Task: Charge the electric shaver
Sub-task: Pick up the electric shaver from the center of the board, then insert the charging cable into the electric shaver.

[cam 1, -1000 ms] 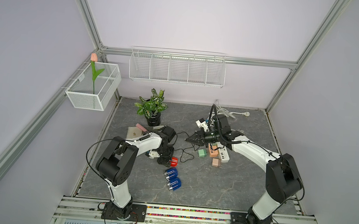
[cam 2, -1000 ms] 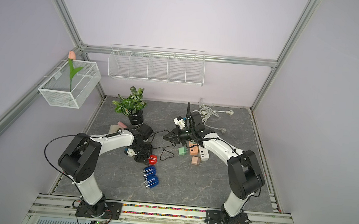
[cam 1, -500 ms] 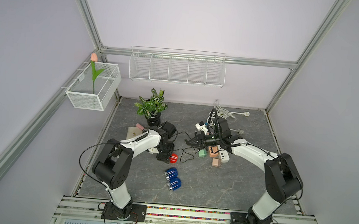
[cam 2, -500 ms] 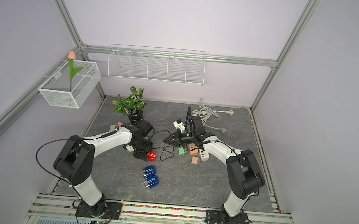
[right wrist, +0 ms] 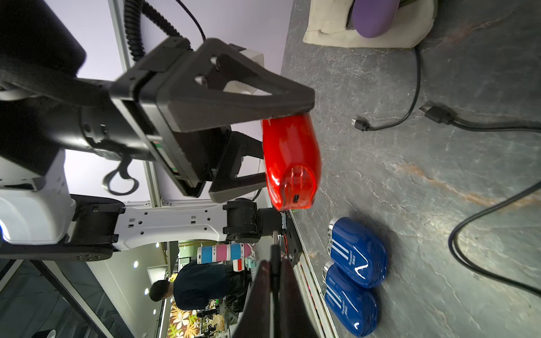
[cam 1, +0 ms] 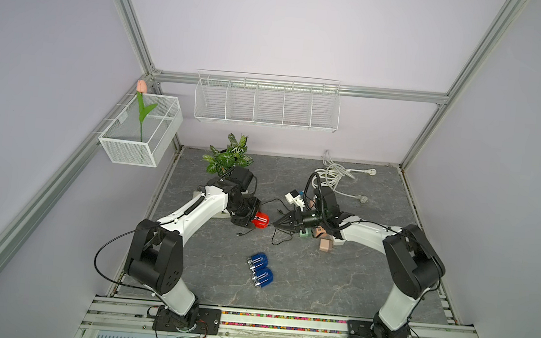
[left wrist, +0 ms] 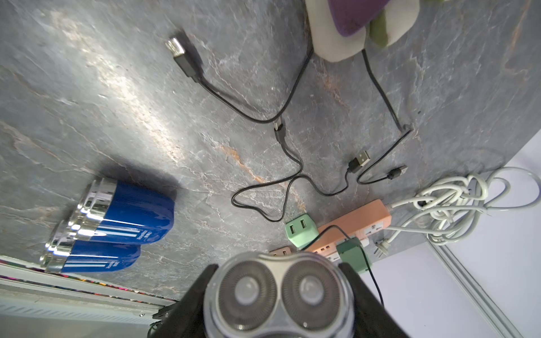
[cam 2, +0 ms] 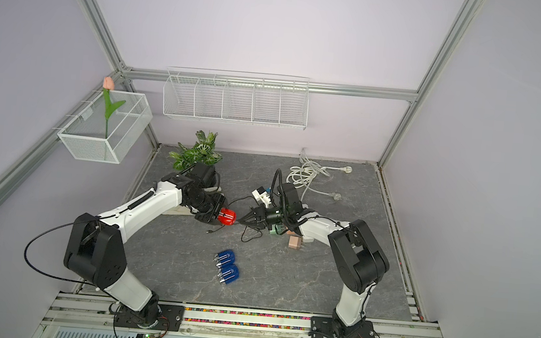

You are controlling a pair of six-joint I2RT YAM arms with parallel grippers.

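Note:
My left gripper [cam 1: 253, 218] is shut on the red electric shaver [cam 1: 261, 220], held clear of the table. In the left wrist view the black fingers [left wrist: 202, 284] clamp both sides of its twin-foil head [left wrist: 278, 295]. The shaver's rounded base with its small charging port [right wrist: 295, 199] faces my right gripper [cam 1: 275, 224]. That gripper is shut on the thin black plug [right wrist: 274, 248] of a charging cable [cam 1: 281, 240], a short gap from the base. Both top views show the two grippers tip to tip, with the shaver [cam 2: 226, 216] between them.
Two blue shavers [cam 1: 260, 268] lie side by side nearer the front. A pink power strip [left wrist: 357, 222], a green adapter [left wrist: 301, 229] and a brown adapter [cam 1: 325, 245] sit under the right arm. Loose black USB cables [left wrist: 281, 131], a white cord coil [cam 1: 331, 174], a plant [cam 1: 227, 159] and a beige pad [right wrist: 369, 32] lie around.
My left gripper has lifted the red shaver off the table and toward the right gripper. The right gripper's tip, still holding the plug, has drawn closer to the shaver's base.

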